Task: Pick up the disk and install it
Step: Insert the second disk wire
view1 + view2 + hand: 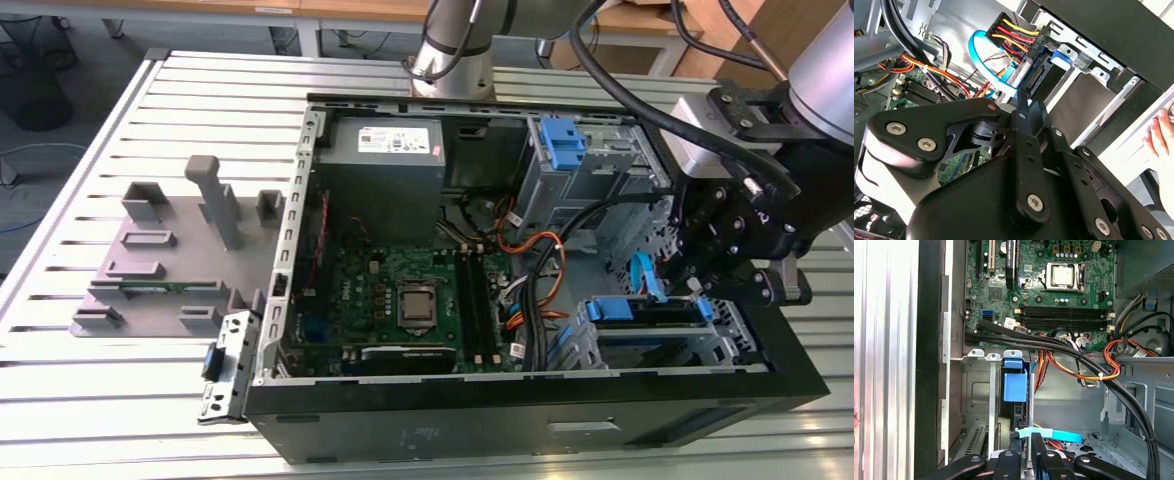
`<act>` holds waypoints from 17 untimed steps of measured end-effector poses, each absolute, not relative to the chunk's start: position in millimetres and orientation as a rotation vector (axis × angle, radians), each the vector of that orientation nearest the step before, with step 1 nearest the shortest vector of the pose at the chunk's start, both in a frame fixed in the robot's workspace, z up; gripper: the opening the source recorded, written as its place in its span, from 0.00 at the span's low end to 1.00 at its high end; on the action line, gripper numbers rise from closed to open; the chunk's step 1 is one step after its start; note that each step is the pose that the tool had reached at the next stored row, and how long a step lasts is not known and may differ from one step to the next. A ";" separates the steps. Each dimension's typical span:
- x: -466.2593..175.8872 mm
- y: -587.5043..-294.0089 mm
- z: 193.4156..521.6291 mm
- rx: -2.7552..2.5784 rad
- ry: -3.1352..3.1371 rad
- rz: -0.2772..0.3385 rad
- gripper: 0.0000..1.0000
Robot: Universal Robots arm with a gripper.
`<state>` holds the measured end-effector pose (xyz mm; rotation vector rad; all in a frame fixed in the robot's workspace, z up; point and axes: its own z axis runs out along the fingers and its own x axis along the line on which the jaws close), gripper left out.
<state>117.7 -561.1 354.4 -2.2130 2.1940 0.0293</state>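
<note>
Arm reaching down — fingers [1028, 447] at disk [1015, 385].

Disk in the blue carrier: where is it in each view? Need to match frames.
Exterior view: the disk sits in the drive cage, towards the exterior view's right.
Second wrist view: the disk is where the coloured wires plug in.
First wrist view: the disk stands edge-on, showing its blue carrier tab.
Shared landmark: the light blue cable beside it.
</note>
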 end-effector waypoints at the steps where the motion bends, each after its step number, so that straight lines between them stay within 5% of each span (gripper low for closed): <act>1: 117.7 -561.1 354.4 -2.213 2.194 0.029 0.24; 17: 117.9 -561.1 364.5 -2.213 2.194 0.030 0.24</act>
